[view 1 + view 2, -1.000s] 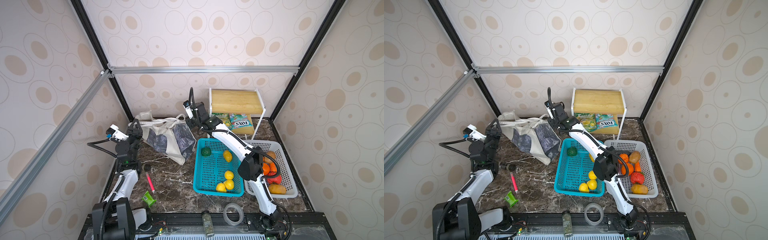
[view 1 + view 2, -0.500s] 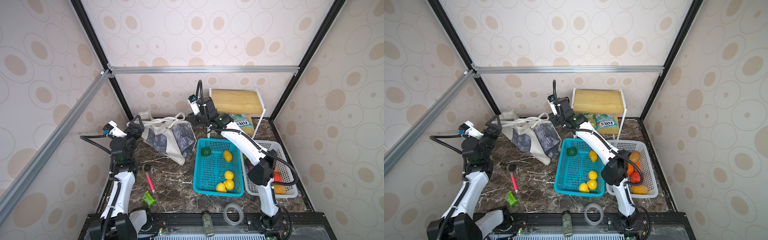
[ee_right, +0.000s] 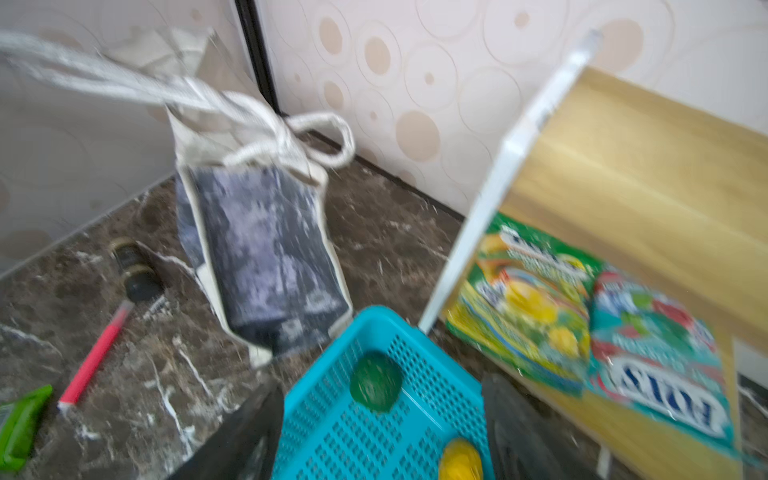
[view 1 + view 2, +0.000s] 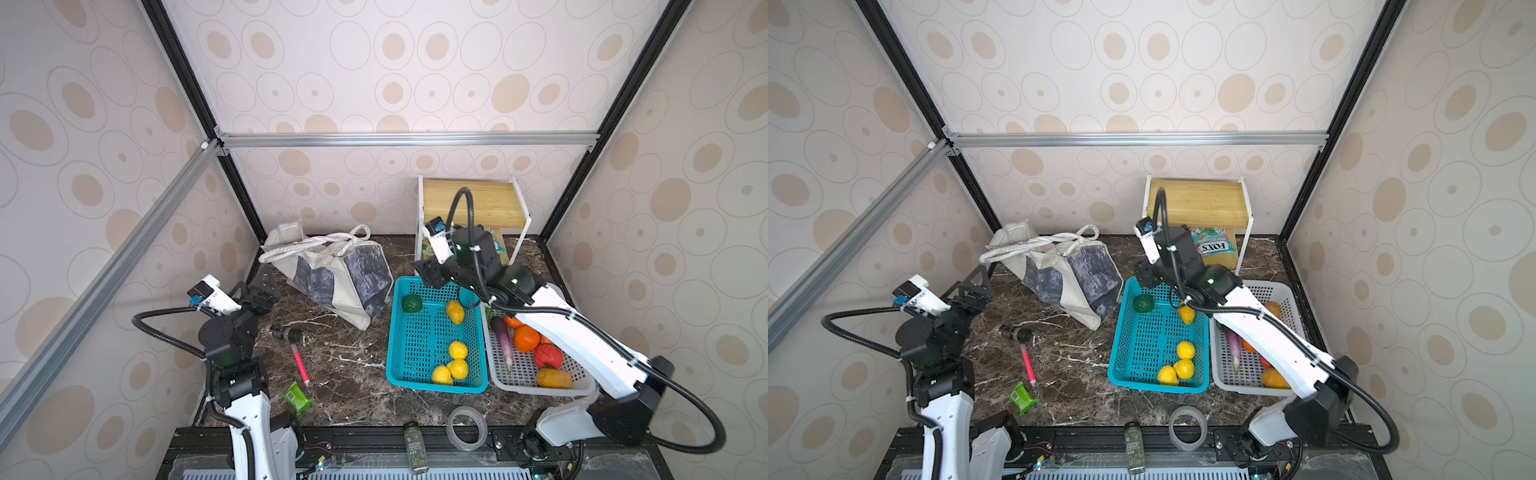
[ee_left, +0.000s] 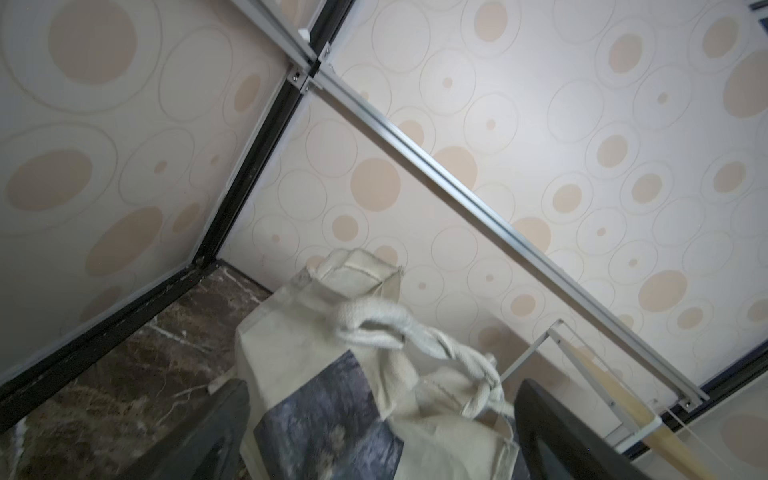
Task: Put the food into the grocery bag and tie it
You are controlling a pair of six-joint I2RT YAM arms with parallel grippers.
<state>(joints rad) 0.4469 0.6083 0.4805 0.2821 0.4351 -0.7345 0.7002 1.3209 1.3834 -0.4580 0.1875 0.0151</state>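
Jar (image 4: 416,446) and tape roll (image 4: 465,428) lie at the front edge of the marble table (image 4: 353,399). Behind them on the left are a green packet (image 4: 297,397) and a pink pen (image 4: 300,365). To the right, a teal basket (image 4: 391,340) holds 4 yellow fruits (image 4: 458,350) and 1 green fruit (image 4: 411,303). Beside it, a white basket (image 4: 540,392) holds an eggplant (image 4: 501,332) and orange and red fruits (image 4: 525,338).

The left claw (image 4: 266,286) hangs released and empty, near the grocery bag (image 4: 345,278). The right claw (image 4: 430,276) is spread wide and empty above the teal basket's far rim.

The grocery bag slumps at the back left, its white handles (image 4: 328,241) twisted together on top. Farthest back, 2 candy packets (image 4: 1214,245) lie inside a wooden shelf (image 4: 473,199).
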